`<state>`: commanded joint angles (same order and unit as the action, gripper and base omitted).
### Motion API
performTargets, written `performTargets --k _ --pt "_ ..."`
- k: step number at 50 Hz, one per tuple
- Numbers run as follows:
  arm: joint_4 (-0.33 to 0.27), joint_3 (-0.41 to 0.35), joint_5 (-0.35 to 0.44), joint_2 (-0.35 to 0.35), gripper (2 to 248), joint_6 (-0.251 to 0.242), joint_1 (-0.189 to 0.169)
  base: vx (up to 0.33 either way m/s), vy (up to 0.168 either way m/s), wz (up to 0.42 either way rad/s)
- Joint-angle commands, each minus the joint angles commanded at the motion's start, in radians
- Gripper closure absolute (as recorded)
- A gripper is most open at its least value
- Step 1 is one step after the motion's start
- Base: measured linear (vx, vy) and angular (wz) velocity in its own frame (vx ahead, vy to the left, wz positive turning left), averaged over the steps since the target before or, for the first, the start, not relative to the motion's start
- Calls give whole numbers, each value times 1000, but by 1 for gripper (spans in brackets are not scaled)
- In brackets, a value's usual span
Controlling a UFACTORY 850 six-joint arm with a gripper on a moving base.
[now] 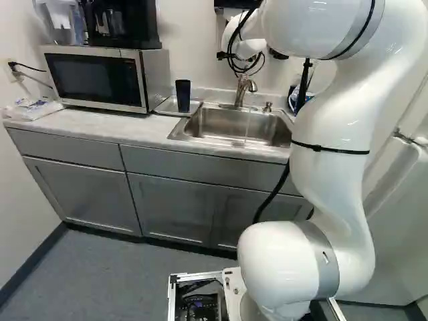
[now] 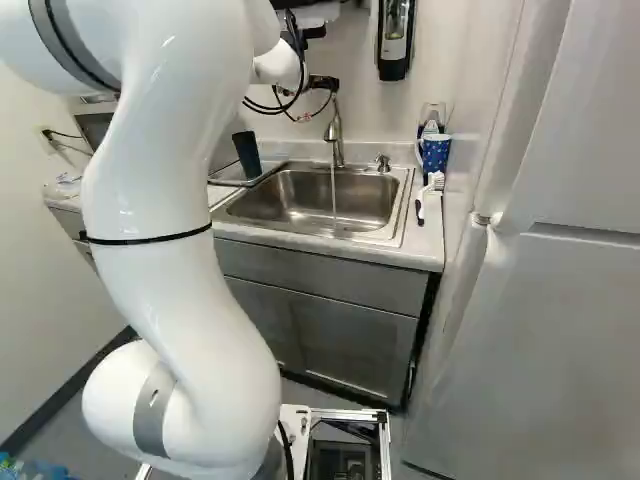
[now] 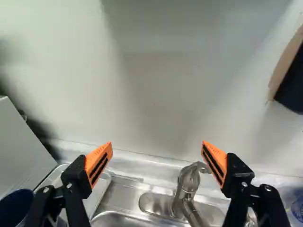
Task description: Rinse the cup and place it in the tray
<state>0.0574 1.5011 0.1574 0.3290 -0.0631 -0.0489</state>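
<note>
Nearest, filling the right of the left base view: white arm (image 1: pixel 331 114). Black gripper (image 3: pixel 157 143) spread wide, empty, above the running faucet (image 3: pixel 186 184). Dark blue tumbler (image 1: pixel 183 95), upright on the metal tray (image 1: pixel 166 107), upper left in that view; from the gripper, low and towards the microwave (image 1: pixel 97 79), probably needing sideways travel before any grasp.

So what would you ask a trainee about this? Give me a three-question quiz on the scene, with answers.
1. True or false: the gripper is open.

2. What does the dark cup stand on?
a) the microwave
b) the tray
c) the floor

3. Fill the gap: water is running from the ____ into the sink.

Key: 1. True. 2. b. 3. Faucet.
</note>
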Motion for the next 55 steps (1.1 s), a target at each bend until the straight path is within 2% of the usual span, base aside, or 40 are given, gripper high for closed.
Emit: performTargets --k 34,55 --pt "5 -9 -24 -8 3 0 0 0 0 0" --pt "5 -39 -69 -34 3 0 -1 0 0 0"
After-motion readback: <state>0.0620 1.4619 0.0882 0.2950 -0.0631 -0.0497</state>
